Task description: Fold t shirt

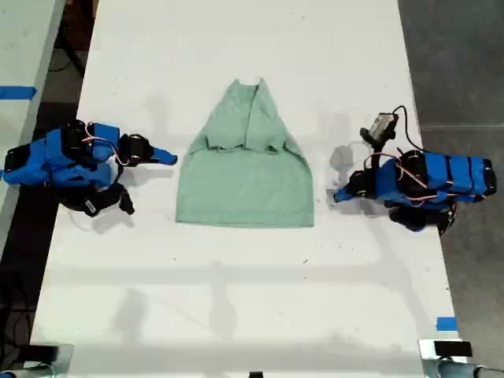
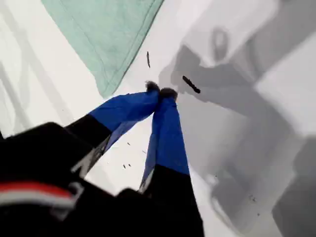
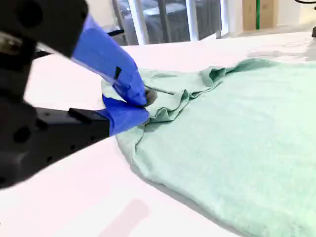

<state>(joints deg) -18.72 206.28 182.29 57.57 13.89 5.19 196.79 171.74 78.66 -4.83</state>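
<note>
Arms lie low on table [image 1: 236, 47], one at each side of exterior view, you see. T shirt [image 1: 246, 185] between them: pale green, flat, sleeves folded inward. My first gripper [image 1: 336, 195], jaws together, near hem corner. My second gripper [image 1: 169, 158], jaws together, just beside sleeve fold.

The t shirt [image 1: 245, 175] lies on the table [image 1: 236, 299] between 2 arms.

The counter [image 1: 236, 299] is seen from overhead; both wrist views look closely along their hands, sharing the t shirt [image 1: 246, 169].
</note>
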